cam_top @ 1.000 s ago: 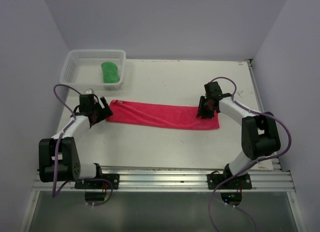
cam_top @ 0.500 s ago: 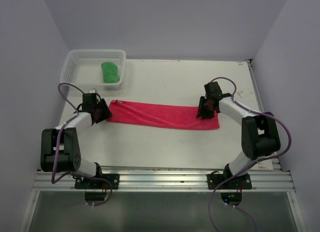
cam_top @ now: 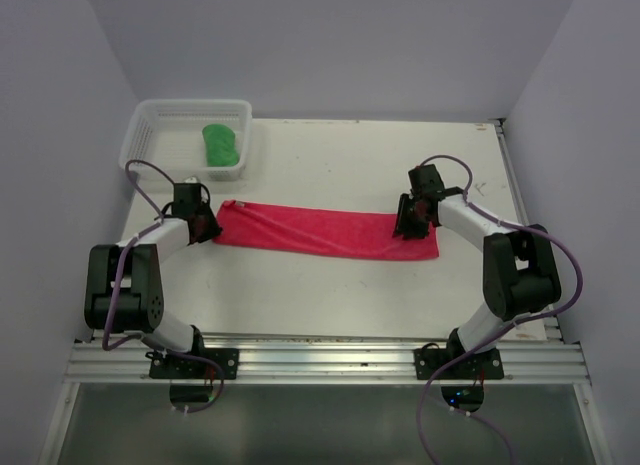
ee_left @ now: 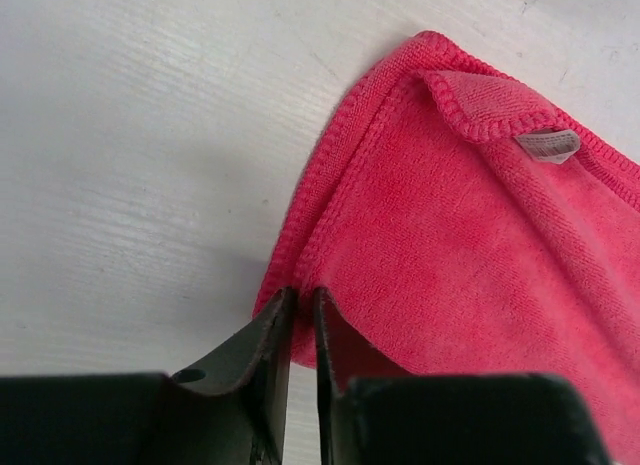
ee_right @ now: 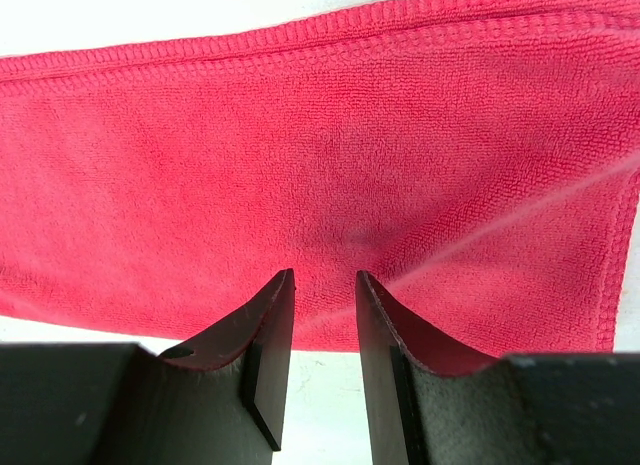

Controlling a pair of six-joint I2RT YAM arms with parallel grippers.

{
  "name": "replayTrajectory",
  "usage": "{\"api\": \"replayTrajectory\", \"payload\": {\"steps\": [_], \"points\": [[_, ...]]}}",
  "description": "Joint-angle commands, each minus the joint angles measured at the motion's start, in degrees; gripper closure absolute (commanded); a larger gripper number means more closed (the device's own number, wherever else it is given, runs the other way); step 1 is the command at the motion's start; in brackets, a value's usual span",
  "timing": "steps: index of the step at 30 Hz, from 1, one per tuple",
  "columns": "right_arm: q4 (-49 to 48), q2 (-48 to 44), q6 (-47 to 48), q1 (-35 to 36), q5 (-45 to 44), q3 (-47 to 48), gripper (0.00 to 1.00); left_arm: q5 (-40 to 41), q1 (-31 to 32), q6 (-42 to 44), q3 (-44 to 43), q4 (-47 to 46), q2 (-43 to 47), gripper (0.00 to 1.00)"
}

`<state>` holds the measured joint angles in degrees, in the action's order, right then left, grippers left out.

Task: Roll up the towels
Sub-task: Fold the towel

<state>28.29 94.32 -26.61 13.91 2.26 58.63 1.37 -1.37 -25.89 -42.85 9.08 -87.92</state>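
Towel lies flat as a long red strip across the table, between your arms. Your left gripper is drawn to a thin slit at the near left corner; whether it has the hem cannot be told, so confirm before curling it over. Your right gripper, narrowly parted, sits over the right end: pin there for a straight roll.

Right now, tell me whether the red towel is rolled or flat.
Flat: the red towel lies spread as a long strip, no roll at either end.
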Motion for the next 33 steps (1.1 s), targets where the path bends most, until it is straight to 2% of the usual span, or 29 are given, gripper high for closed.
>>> {"api": "replayTrajectory", "payload": {"steps": [1, 4, 5, 10, 16, 20, 26, 33], "points": [[1.1, -2.9, 1.3, 0.0, -0.7, -0.2, 0.65, 2.6, 0.3, 0.6, -2.7, 1.0, -0.1, 0.84], [1.4, -4.5, 1.1, 0.1, -2.2, -0.7, 0.65, 2.5, 0.3, 0.1, -2.7, 1.6, 0.1, 0.98], [1.8, -4.8, 1.1, 0.0, -2.2, -0.8, 0.65, 2.3, 0.2, 0.0, -2.5, 1.9, 0.3, 1.0], [3.7, -7.2, 1.3, -0.8, -4.7, -0.9, 0.63, 1.7, 0.2, -2.5, -0.4, 2.4, 2.1, 1.0], [5.8, -12.4, 0.2, -5.3, -9.1, -4.1, 0.58, 0.5, 0.2, -7.1, 4.4, 0.9, 7.4, 1.0], [6.9, -14.6, 0.2, -6.8, -13.4, -6.6, 0.48, 1.6, 0.2, -8.5, 5.6, 1.6, 9.7, 1.0], [5.3, -10.4, 0.0, -7.7, -11.8, -7.7, 0.48, 2.6, 0.1, -8.0, 5.2, 2.5, 10.0, 1.0], [3.6, -8.5, -0.7, -8.8, -13.9, -8.6, 0.48, 3.0, -0.7, -7.3, 6.3, 3.2, 10.6, 1.0]]}}
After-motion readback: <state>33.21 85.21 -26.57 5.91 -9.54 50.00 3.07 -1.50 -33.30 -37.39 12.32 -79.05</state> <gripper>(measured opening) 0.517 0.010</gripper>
